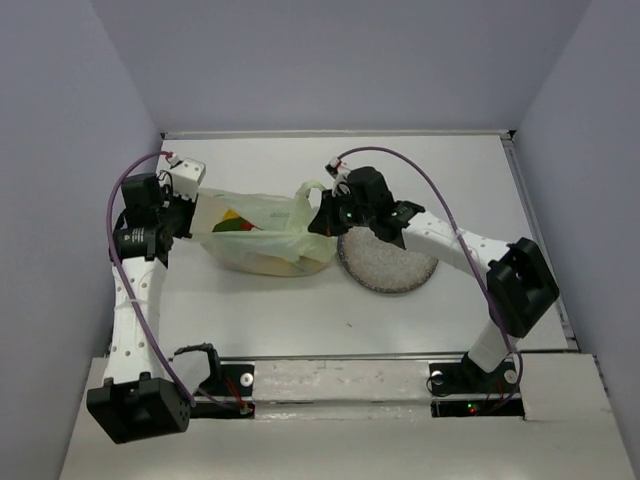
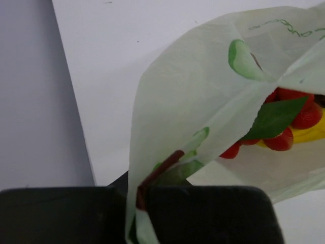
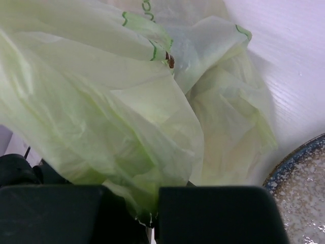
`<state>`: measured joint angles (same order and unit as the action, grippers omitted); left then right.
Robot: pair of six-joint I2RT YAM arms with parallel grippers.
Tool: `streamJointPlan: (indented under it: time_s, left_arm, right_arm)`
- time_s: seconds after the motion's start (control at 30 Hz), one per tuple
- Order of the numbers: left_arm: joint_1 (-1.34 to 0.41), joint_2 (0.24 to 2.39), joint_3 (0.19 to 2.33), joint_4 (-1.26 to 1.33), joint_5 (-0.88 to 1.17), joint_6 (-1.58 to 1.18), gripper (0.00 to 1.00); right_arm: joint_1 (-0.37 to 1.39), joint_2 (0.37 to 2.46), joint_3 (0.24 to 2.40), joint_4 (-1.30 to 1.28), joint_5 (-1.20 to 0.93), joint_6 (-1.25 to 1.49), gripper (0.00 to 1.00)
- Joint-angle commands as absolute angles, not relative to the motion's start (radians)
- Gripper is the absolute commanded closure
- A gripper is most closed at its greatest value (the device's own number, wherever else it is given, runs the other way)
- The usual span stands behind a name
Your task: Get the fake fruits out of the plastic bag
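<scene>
Two ends of the plastic bag (image 1: 262, 235) were pinched: we saw the left gripper (image 2: 137, 203) clamped on its left end, the right gripper (image 3: 152, 209) clamped on film at its right end. Bag lay on the left half of the bench (image 1: 280, 315), approx. mid-depth. Inside sat the fake fruits (image 2: 287, 129), red pcs w/ a yellow one. Speckled plate (image 1: 392, 268) lay just beside it, maybe touching.

- We see a white table (image 1: 270, 310), smooth and matte.
- Left of centre, the plastic bag (image 1: 262, 238) rests on it, crumpled, pale yellow-green and translucent.
- Just right of the bag, a round speckled grey plate (image 1: 395, 270) with a dark rim lies flat; we cannot tell whether the two touch.
- Near the plate's front edge, we spot a tiny dark speck (image 1: 350, 323).
</scene>
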<state>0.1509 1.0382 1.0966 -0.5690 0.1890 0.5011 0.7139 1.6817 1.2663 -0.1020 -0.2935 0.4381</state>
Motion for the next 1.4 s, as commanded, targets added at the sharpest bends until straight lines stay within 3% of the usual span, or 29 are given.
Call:
streamJointPlan:
  time_s: [0.0,0.27,0.3,0.37,0.4,0.47,0.5,0.53,0.57,0.6,0.63,0.9,1.07,1.1,1.17,1.27,1.3,1.37]
  left_arm:
    - [0.156,1.009,1.054,-0.616,0.288,0.615,1.00]
    - [0.149,0.948,0.775,-0.626,0.242,0.741,1.00]
    - [0.149,0.945,0.756,-0.595,0.242,0.744,1.00]
    - [0.147,0.949,0.765,-0.586,0.256,0.746,0.98]
    - [0.147,0.956,0.793,-0.586,0.264,0.746,0.96]
    - [0.147,0.950,0.837,-0.604,0.296,0.761,0.85]
    - [0.147,0.943,0.851,-0.612,0.305,0.784,0.70]
    - [0.147,0.937,0.865,-0.632,0.314,0.790,0.54]
    - [0.149,0.921,0.897,-0.646,0.337,0.808,0.17]
    - [0.150,0.911,0.914,-0.687,0.354,0.821,0.03]
    - [0.150,0.901,0.929,-0.705,0.371,0.828,0.01]
    - [0.150,0.664,1.073,-0.733,0.400,0.810,0.01]
    - [0.149,0.799,1.196,-0.727,0.546,0.761,0.01]
    - [0.149,0.834,1.257,-0.744,0.552,0.768,0.01]
    - [0.149,0.911,1.302,-0.752,0.563,0.796,0.01]
    - [0.130,0.983,1.287,-0.720,0.500,0.865,0.01]
    - [0.124,0.998,1.251,-0.712,0.482,0.877,0.01]
    - [0.100,1.018,1.208,-0.713,0.447,0.926,0.01]
  right_arm:
    - [0.690,1.671,1.212,-0.178,-0.246,0.403,0.99]
    - [0.701,1.468,0.921,-0.316,-0.186,0.371,0.96]
    - [0.701,1.454,0.902,-0.327,-0.193,0.348,0.82]
    - [0.701,1.425,0.929,-0.350,-0.201,0.309,0.67]
    - [0.701,1.416,0.955,-0.376,-0.192,0.287,0.48]
    - [0.701,1.384,1.049,-0.409,-0.183,0.220,0.30]
    - [0.701,1.373,1.084,-0.422,-0.187,0.177,0.18]
    - [0.701,1.362,1.118,-0.432,-0.199,0.154,0.15]
    - [0.701,1.339,1.181,-0.455,-0.231,0.131,0.06]
    - [0.701,1.329,1.207,-0.466,-0.242,0.100,0.05]
    - [0.701,1.318,1.233,-0.477,-0.255,0.086,0.04]
    - [0.701,1.282,1.469,-0.502,-0.348,0.051,0.06]
    - [0.761,1.364,1.526,-0.396,-0.432,0.086,0.27]
    - [0.779,1.382,1.537,-0.347,-0.443,0.097,0.36]
    - [0.850,1.449,1.572,-0.304,-0.445,0.092,0.42]
    - [0.894,1.544,1.615,-0.267,-0.442,0.086,0.58]
    - [0.905,1.618,1.627,-0.267,-0.471,0.101,0.68]
    - [0.928,1.699,1.647,-0.265,-0.530,0.147,0.74]
